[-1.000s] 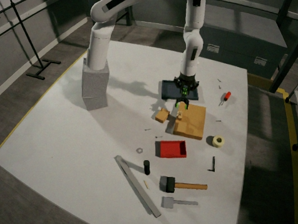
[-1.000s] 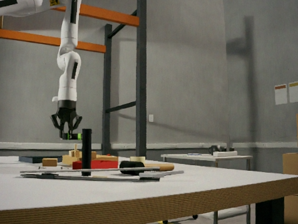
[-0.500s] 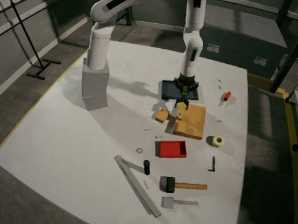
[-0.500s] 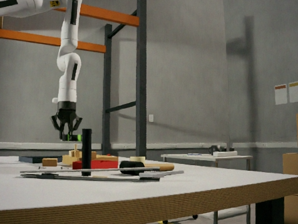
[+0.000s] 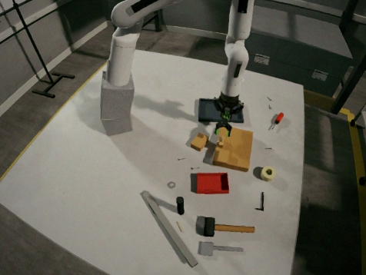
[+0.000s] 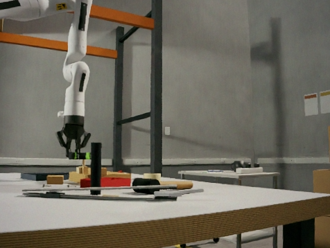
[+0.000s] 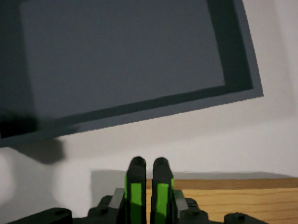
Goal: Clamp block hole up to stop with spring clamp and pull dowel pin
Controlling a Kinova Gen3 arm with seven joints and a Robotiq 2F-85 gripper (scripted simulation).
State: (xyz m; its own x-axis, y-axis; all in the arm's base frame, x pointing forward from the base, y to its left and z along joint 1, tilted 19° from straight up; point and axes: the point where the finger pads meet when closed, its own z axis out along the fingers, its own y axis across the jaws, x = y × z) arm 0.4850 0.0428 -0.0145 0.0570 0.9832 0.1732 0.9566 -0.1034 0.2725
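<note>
Two handle arms of the spring clamp [image 5: 223,130] [image 6: 83,156] [image 7: 136,200] are squeezed nearly together by the gripper [image 5: 226,120] [image 6: 73,152] [image 7: 148,205]. The fingers stand part-way in, grasping the clamp; they are neither spread wide nor fully closed. The clamp reaches sideways from the fingertips, over the near end of the bench board [image 5: 239,150]. You cannot confirm jaw contact with the work from these views.

Locate the dowel pin [image 5: 221,140] [image 6: 83,162] below the end effector and just to its clamp side. It stands upright in the small block on the board. The loose wooden cube [image 5: 199,141] [image 6: 55,179] lies beside the board, below the fingers. Whether anything remains between stop and block is too small to tell; verify this before clamping.

The step in hand is judged to be placing the clamp. Maintain the squeeze so that its jaws remain apart. Align them across stop and block, keep them clear of the pin, and lower straight down. Confirm that the block is flat against the stop, then release gradually. Caution: early release may spring the clamp off or tilt the block.
</note>
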